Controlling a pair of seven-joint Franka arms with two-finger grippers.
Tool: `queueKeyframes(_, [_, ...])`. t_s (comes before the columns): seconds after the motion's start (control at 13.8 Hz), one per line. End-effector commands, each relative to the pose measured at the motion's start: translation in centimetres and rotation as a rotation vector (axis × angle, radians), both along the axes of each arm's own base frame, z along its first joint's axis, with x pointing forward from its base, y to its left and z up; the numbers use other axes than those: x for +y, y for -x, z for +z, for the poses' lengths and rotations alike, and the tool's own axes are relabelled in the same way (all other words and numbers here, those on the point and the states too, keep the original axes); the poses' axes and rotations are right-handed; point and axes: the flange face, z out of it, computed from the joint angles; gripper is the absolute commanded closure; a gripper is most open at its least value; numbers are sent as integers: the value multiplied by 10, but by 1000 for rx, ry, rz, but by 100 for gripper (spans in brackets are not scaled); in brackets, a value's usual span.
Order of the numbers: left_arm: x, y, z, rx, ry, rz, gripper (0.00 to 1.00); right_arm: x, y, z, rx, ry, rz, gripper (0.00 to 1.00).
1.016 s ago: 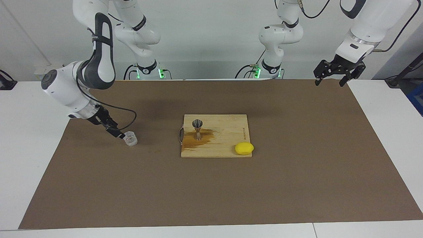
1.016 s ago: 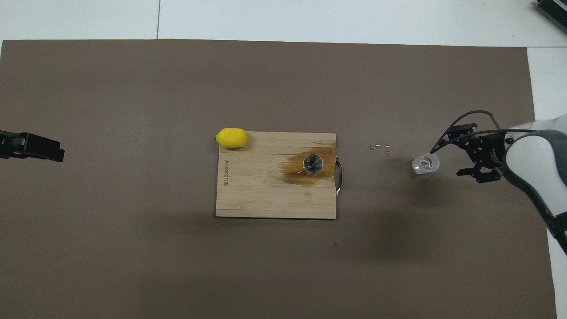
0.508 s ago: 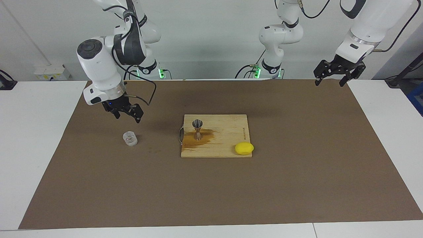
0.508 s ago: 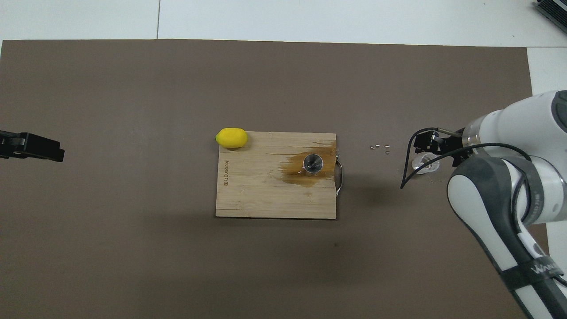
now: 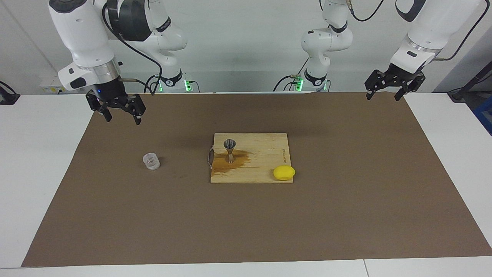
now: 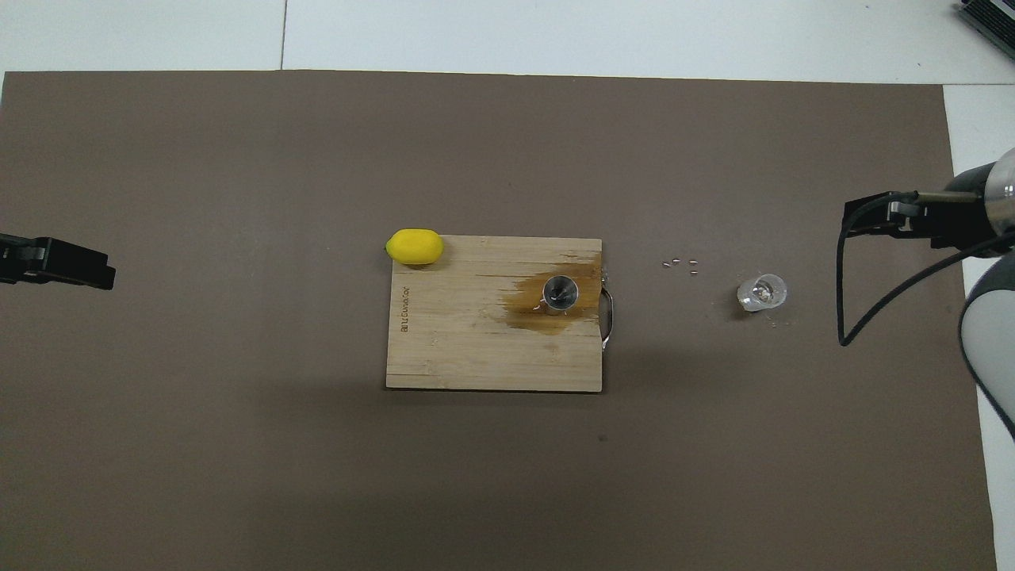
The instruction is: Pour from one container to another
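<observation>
I see cup (image 5: pixel 151 161) upright at jigger's (image 5: pixel 230 150) 3 o'clock. Right gripper (image 5: pixel 120 110), left gripper (image 5: pixel 385 89): jaws apart, empty. Risk: regrasp tips cup.

You have bare mat (image 5: pixel 346 215) all round the glass cup (image 5: pixel 151 161); between it and the jigger (image 5: pixel 230 150) only the board's handle (image 5: pixel 210 157) and small scattered bits (image 6: pixel 680 264) intrude.

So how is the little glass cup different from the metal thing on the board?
The cup is clear glass and a short cylinder; the jigger is silvery metal, taller and hourglass-shaped. The cup stands on the brown mat, the jigger on the stained board. Both stand upright, and no gripper holds either.
</observation>
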Motion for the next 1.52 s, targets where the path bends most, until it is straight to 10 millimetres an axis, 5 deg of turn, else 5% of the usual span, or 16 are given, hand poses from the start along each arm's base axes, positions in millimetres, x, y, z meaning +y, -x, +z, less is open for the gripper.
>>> queueKeyframes(0.0, [2, 4, 1, 8, 2, 1, 0, 1, -9, 6, 34, 24, 28, 0])
queueKeyframes(0.22, [2, 4, 1, 8, 2, 1, 0, 0, -9, 5, 65, 20, 37, 0])
queueKeyframes(0.65, [1, 5, 2, 7, 2, -1, 0, -8, 26, -10, 181, 9, 92, 0])
queueKeyframes(0.87, [2, 4, 1, 8, 2, 1, 0, -9, 14, -3, 120, -3, 55, 0])
queueKeyframes(1.45, [2, 4, 1, 8, 2, 1, 0, -10, 23, 0, 140, -28, 41, 0])
